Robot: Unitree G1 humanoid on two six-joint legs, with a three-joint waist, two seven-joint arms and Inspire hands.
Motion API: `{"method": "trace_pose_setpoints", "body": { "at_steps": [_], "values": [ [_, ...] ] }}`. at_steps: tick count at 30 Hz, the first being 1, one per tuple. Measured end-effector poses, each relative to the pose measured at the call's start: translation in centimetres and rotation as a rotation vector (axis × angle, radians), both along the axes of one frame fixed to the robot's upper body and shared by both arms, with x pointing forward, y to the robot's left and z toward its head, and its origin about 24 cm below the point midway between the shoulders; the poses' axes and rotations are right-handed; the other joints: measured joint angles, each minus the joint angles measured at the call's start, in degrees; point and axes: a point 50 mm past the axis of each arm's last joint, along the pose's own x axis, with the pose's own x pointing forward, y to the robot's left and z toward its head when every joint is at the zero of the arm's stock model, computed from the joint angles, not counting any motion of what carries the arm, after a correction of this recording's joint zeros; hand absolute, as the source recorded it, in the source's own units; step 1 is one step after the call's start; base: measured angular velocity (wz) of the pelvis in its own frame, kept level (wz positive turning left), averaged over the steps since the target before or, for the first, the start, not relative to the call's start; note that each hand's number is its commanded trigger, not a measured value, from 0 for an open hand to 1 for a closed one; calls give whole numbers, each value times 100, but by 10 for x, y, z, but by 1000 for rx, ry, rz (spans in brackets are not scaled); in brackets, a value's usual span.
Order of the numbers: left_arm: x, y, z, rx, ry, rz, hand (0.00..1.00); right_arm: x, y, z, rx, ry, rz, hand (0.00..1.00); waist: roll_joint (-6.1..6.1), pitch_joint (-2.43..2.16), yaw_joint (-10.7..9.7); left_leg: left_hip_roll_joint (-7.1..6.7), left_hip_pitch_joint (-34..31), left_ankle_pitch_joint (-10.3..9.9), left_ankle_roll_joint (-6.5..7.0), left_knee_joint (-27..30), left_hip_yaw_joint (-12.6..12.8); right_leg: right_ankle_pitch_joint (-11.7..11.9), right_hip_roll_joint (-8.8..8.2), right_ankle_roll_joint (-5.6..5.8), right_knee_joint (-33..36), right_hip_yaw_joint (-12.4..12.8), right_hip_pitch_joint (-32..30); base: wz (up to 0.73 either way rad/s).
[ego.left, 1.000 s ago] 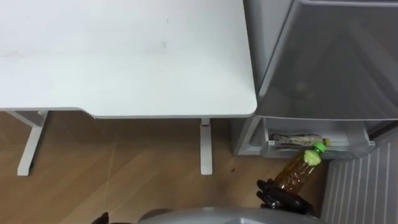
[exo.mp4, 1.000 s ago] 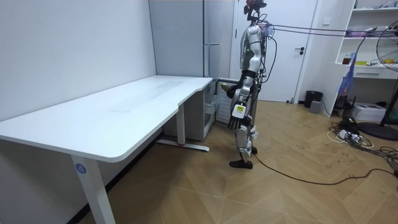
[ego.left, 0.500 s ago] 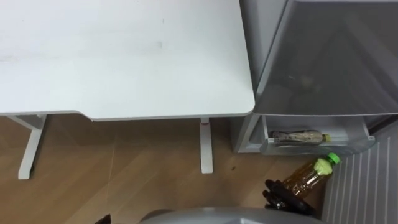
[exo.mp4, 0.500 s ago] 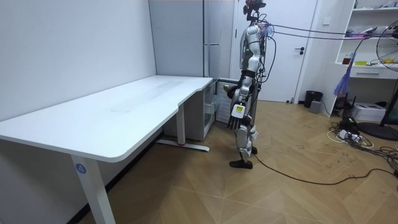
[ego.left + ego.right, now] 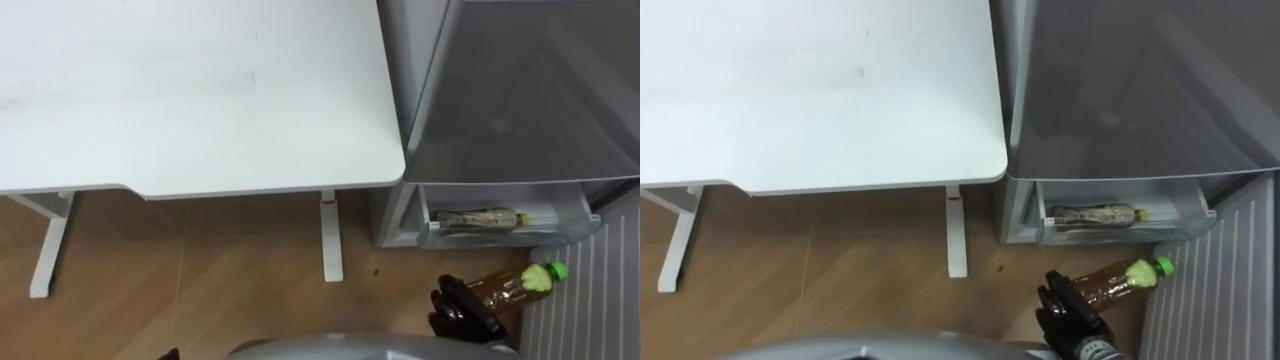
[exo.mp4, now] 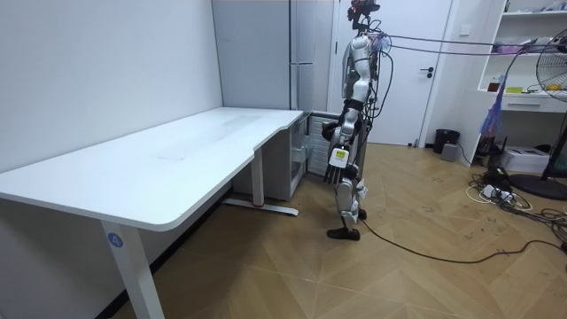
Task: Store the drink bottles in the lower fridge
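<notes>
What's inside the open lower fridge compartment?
One bottle lies sideways at the compartment front; deeper in is hidden beneath the upper fridge section. The right hand holds a second bottle outside.

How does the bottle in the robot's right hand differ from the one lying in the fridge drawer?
The held bottle hangs over the floor, gripped by the right hand; the drawer bottle lies inside the open lower drawer. The held bottle tilts, cap raised; the drawer bottle lies flat. The held bottle shows amber liquid and a bright green cap; the drawer bottle looks paler. Both are plastic bottles, caps pointing right.
</notes>
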Motion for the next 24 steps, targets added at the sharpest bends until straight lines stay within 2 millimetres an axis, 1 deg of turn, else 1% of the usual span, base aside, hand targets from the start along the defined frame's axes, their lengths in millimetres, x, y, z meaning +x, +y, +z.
{"method": "trace_pose_setpoints", "body": {
  "at_steps": [4,9,13,16,17,19,20,21,22,24],
  "values": [
    [0,0,0,2,7,-5,0,12,0,2,6,-12,-37,100,1,0,-5,1,-18,0,0,-23,2,0,0,0,8,-1,0,0],
    [-4,0,0,7,25,-34,0,38,-1,7,15,-82,-80,100,-4,-2,3,2,-19,0,0,13,12,0,0,0,9,-7,2,0],
    [-7,0,0,2,42,-62,0,45,-2,9,13,-111,-103,100,2,-4,10,-2,-97,-1,0,78,-63,0,-4,0,8,-125,6,13],
    [-10,0,0,-2,62,-87,0,48,-4,11,14,-127,-113,100,35,-8,0,-2,-170,-1,0,123,-77,0,-7,0,1,-183,1,11],
    [-12,-1,-1,-9,72,-97,0,50,-4,12,12,-135,-111,100,60,-3,47,-1,-200,-1,0,149,-77,0,-7,0,9,-180,-11,0],
    [-12,-3,-1,-17,89,-120,0,53,-6,14,14,-153,-120,100,95,-12,87,-6,-297,-1,1,208,-113,0,-8,0,7,-196,-78,6],
    [-9,-5,-2,-21,93,-146,0,59,-7,16,15,-167,-130,100,156,-33,106,-10,-382,0,1,253,-156,1,-5,-2,7,-203,-132,11],
    [-8,-5,-2,-28,95,-155,0,62,-8,17,14,-176,-134,100,165,-28,109,-13,-419,0,1,300,-191,4,-3,-7,7,-221,-174,16],
    [-6,-6,-2,-34,97,-173,0,68,-10,19,12,-190,-147,100,165,-11,96,-18,-501,3,6,336,-235,7,-3,-12,11,-247,-227,16],
    [1,-7,-2,-44,87,-194,0,86,-15,26,7,-221,-169,100,239,-29,92,-20,-729,22,21,421,-282,8,-10,-16,67,-304,-412,13]
  ]
}}
